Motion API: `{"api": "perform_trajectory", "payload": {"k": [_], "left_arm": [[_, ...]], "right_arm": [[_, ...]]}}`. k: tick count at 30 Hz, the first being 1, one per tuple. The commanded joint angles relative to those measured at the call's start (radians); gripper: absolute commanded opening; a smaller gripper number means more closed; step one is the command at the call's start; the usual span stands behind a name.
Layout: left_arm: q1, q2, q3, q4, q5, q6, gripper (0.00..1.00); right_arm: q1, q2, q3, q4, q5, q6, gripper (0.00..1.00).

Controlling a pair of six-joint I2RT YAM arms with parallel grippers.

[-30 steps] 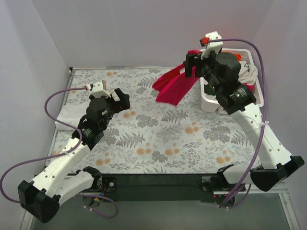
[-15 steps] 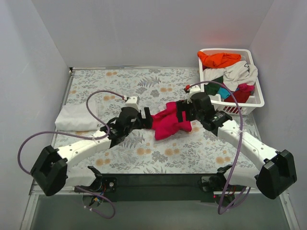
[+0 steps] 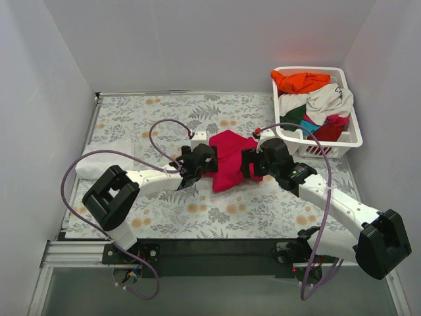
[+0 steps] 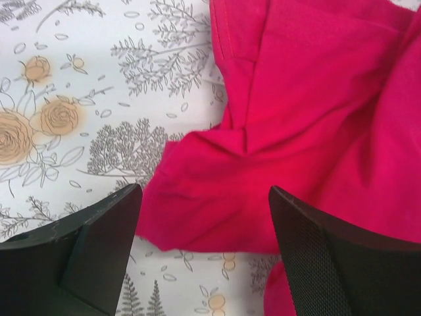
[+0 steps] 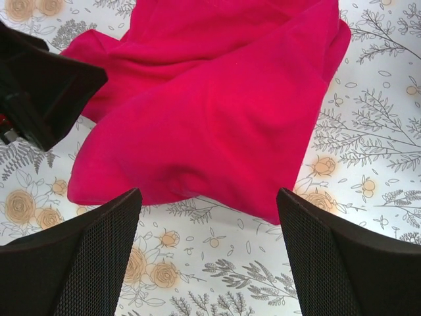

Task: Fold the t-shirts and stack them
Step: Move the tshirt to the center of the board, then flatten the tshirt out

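Crimson-pink t-shirt (image 3: 229, 160) is lying crumpled near the middle of the floral-print table (image 3: 164, 112), spread in loose folds and not flat. Left gripper (image 3: 204, 162) is reaching in from the left and sitting at the shirt's left edge; right gripper (image 3: 249, 163) is reaching in from the right and sitting at its right edge, so the two are facing each other with the cloth between them. In the left wrist view the fingers (image 4: 99, 253) are standing wide apart, released, with a rumpled lower edge of the shirt (image 4: 316, 131) lying on the table between and just beyond them; no cloth is showing pinched against either pad. In the right wrist view the fingers (image 5: 72, 263) are likewise standing wide apart, released, hovering low over the printed surface, and the shirt (image 5: 210, 112) is bulging up just ahead of them without touching either one. A folded white t-shirt (image 3: 104, 162) is lying at the left side of the table, well apart from the pink one. The white slotted basket (image 3: 358, 137) is sitting at the far right corner, holding an orange t-shirt (image 3: 301, 81) at its far end and an off-white t-shirt (image 3: 329, 99) beside it, with darker green, teal and pink cloth showing underneath; which pieces those are cannot be told.
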Motion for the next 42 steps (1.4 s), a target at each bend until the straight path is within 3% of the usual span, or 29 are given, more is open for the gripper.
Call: {"api": "perform_trajectory", "payload": {"k": [1, 8, 15, 25, 31, 32, 42], "left_arm": [[0.013, 0.016, 0.063, 0.057, -0.106, 0.031, 0.71], [0.071, 0.097, 0.113, 0.100, -0.063, 0.068, 0.65], [0.080, 0.116, 0.084, 0.167, 0.092, 0.083, 0.59], [0.082, 0.162, 0.103, 0.122, 0.118, 0.075, 0.46], [0.082, 0.112, 0.087, 0.112, 0.092, 0.066, 0.10], [0.082, 0.087, 0.079, 0.111, 0.083, 0.066, 0.00], [0.082, -0.045, 0.033, 0.097, 0.103, 0.051, 0.00]], "right_arm": [[0.008, 0.010, 0.003, 0.072, -0.015, -0.002, 0.76], [0.011, 0.044, 0.005, 0.078, -0.027, -0.008, 0.75], [0.014, 0.073, 0.014, 0.082, -0.031, -0.011, 0.75], [0.020, 0.110, 0.029, 0.082, -0.032, -0.013, 0.75], [0.022, 0.128, 0.032, 0.082, -0.012, -0.010, 0.74], [0.023, 0.133, 0.035, 0.080, -0.009, -0.007, 0.74], [0.052, 0.214, 0.135, 0.083, 0.002, -0.010, 0.72]]}}
